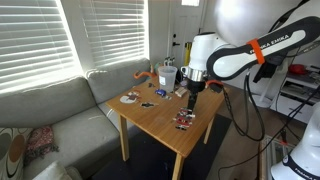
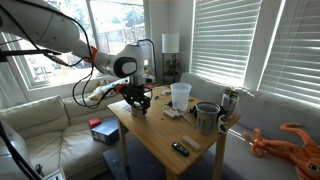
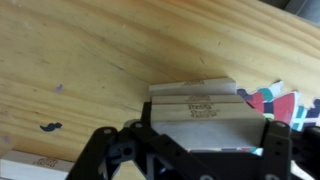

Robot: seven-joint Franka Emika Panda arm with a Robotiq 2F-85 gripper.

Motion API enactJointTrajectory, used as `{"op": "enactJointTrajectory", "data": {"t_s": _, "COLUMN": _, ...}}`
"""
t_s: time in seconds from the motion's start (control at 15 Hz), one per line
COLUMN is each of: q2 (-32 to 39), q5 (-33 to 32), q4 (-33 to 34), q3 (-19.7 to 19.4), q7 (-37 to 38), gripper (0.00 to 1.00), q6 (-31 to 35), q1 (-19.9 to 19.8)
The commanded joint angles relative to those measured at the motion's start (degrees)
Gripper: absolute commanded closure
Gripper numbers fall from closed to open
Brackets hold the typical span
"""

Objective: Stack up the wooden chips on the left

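In the wrist view, pale tan wooden chips [image 3: 196, 93] lie stacked with stepped edges on the wooden table [image 3: 80, 60]. My gripper [image 3: 205, 128] has its dark fingers on either side of the nearest chip [image 3: 205, 118], which fills the gap between them and rests on the others. In both exterior views the gripper [image 1: 192, 88] [image 2: 138, 100] is low over the table near one edge, and the chips show under it in the second.
A white cup [image 1: 166, 74] [image 2: 180, 95] and a metal mug [image 2: 207, 117] stand on the table. A flat white-and-red cut-out and a dark-and-red cluster [image 1: 184, 120] lie nearby. A colourful printed piece [image 3: 277, 100] lies beside the chips. A sofa [image 1: 50, 110] adjoins the table.
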Motion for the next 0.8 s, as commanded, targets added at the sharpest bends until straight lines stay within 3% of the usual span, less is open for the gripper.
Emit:
{"op": "enactJointTrajectory", "data": {"t_s": 0.0, "q2": -1.31, "q5": 0.06, "q4": -2.09, "q3": 0.25, "q7": -1.04, "gripper": 0.41, "q6": 2.49, "q1": 0.16}}
{"op": "enactJointTrajectory", "data": {"t_s": 0.73, "q2": -4.47, "q5": 0.73, "q4": -5.54, "q3": -0.41, "q7": -7.39, "gripper": 0.41, "q6": 6.34, "q1": 0.46}}
